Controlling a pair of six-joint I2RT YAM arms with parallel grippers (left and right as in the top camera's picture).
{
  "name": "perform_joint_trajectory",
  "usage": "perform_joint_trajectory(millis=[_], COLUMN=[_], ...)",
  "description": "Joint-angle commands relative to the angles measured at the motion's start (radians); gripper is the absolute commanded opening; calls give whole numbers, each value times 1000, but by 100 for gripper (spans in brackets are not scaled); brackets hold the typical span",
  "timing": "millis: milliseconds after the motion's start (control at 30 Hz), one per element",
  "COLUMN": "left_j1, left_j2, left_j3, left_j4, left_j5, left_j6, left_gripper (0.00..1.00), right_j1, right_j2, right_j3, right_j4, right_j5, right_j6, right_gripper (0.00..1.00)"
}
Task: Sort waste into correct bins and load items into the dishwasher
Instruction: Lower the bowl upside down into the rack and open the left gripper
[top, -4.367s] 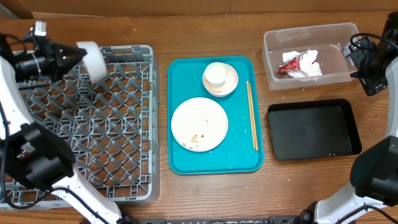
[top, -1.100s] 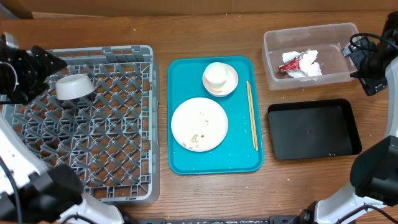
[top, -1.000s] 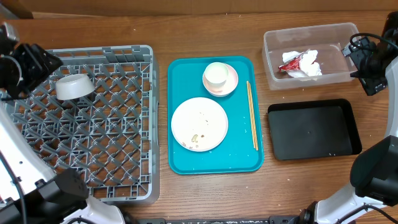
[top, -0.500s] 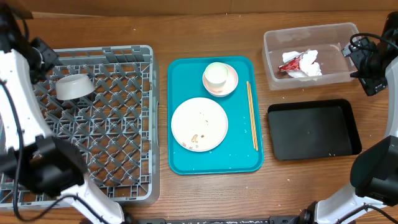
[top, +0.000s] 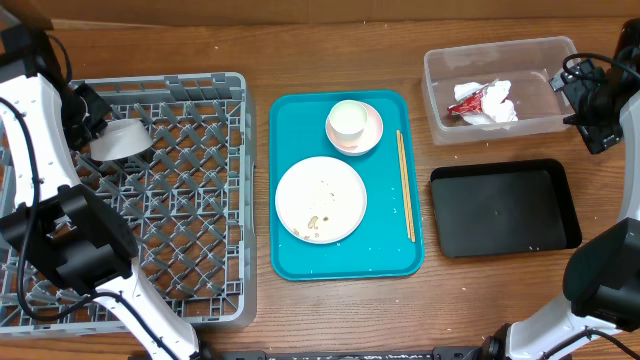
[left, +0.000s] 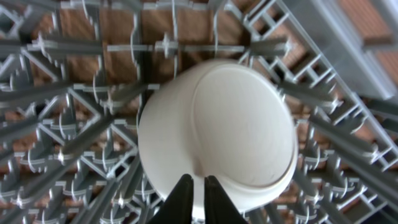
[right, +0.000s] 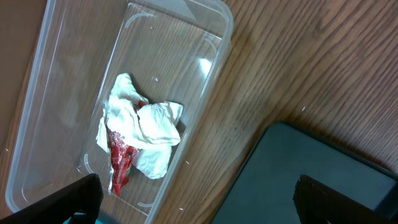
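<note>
While the white bowl (top: 120, 140) sits upside down on the pegs near the middle of the grey rack's (top: 243, 200) far side, the left gripper (left: 196, 186) hangs just over its side, jaws pinched to a slit and gripping nothing (bowl's loose). Bare lattice runs from there to the near wall. The right gripper (right: 199, 202) gapes wide and empty over the clear tub's (right: 219, 43) edge, with the napkin (right: 152, 134) and red wrapper (right: 118, 165) inside.

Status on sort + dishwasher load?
Done: crumpled white paper napkin and red torn wrapper lie in the clear plastic tub; white bowl sits upside down in the grey dish rack.
In hand: left gripper, jaws nearly together, over the bowl; right gripper open.
Left: white flat plate, small cup on saucer, wooden chopsticks, on the teal tray.
</note>
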Motion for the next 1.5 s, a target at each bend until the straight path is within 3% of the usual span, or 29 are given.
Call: perform_joint_trajectory(millis=[0, 67, 600, 1300, 1467], left_j1=[-5, -5, -40, -63, -63], left_j2=[1, 1, -5, 39, 8], left_j3=[3, 3, 7, -8, 8], left_j4=[-38, -52, 117, -62, -90], left_j5=[24, 24, 23, 32, 97], left_j6=[2, 16, 63, 106, 106], left_gripper=[11, 4, 4, 4, 4], right_j1=[5, 5, 5, 5, 5], right_j2=[-10, -10, -10, -10, -10], right_j3=[2, 2, 2, 2, 2], right_j4=[4, 4, 4, 4, 4], right_j5=[2, 2, 2, 2, 2], right_j6=[1, 1, 1, 1, 1], right_gripper=[100, 100, 100, 100, 100])
